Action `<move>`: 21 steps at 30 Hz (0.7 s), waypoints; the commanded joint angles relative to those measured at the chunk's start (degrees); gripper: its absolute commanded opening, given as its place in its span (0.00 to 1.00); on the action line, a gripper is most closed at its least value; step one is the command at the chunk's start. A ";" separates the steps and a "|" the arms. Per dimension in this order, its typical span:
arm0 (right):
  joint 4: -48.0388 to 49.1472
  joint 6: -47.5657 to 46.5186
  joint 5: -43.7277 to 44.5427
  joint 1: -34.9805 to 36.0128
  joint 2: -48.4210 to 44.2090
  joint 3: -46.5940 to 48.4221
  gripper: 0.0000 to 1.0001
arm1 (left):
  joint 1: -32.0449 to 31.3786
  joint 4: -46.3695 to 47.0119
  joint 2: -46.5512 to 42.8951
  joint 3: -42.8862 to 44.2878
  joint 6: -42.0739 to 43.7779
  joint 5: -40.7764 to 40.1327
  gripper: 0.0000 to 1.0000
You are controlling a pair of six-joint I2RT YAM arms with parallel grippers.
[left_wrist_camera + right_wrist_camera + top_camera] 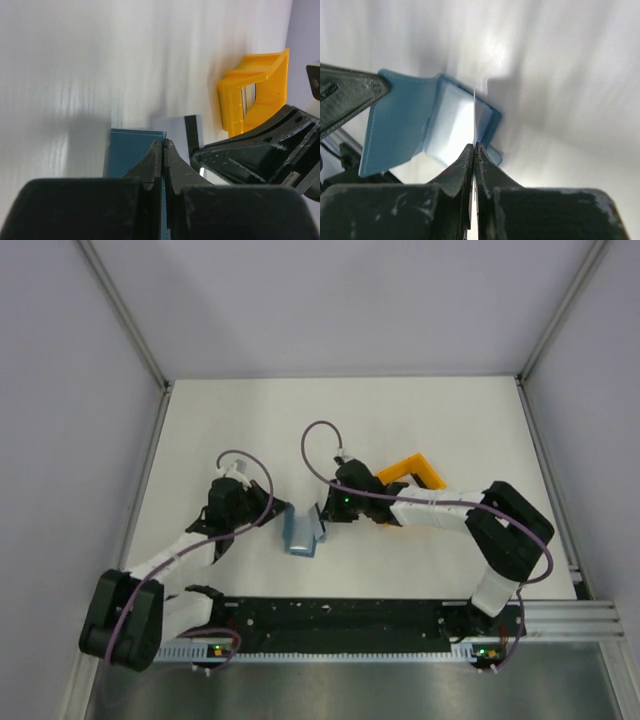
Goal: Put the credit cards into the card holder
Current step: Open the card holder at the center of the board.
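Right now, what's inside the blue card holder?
The open card holder shows pale blue pockets; the right gripper holds a card at them. The left gripper pinches its flap. Whether any cards sit in the pockets is hidden.

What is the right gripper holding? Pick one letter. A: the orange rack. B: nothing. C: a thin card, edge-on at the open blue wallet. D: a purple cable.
C: the right gripper is shut on a thin credit card, edge-on at the pale pockets of the open card holder.
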 commanded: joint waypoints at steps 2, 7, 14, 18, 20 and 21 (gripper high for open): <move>-1.44 -2.09 4.37 -3.58 -5.46 -3.07 0.00 | -1.87 14.39 7.14 0.84 -2.50 2.69 0.00; -0.74 -2.19 0.86 -3.50 -5.29 -2.73 0.00 | -1.87 5.19 7.33 2.51 2.15 -2.41 0.00; 3.04 -0.60 -1.43 -2.88 -4.77 -3.25 0.00 | -1.87 -10.82 -1.10 2.34 9.63 -14.97 0.00; 3.12 -0.69 -0.90 -2.35 -4.06 -2.81 0.00 | -1.87 -16.27 -1.21 2.43 11.57 -17.71 0.00; 2.86 -0.86 -0.72 -2.44 -3.97 -2.72 0.00 | -1.87 -16.81 -0.59 2.34 11.57 -16.23 0.00; 2.95 -0.86 -0.90 -2.44 -3.88 -2.55 0.00 | -1.87 -17.68 0.11 2.51 11.13 -16.65 0.00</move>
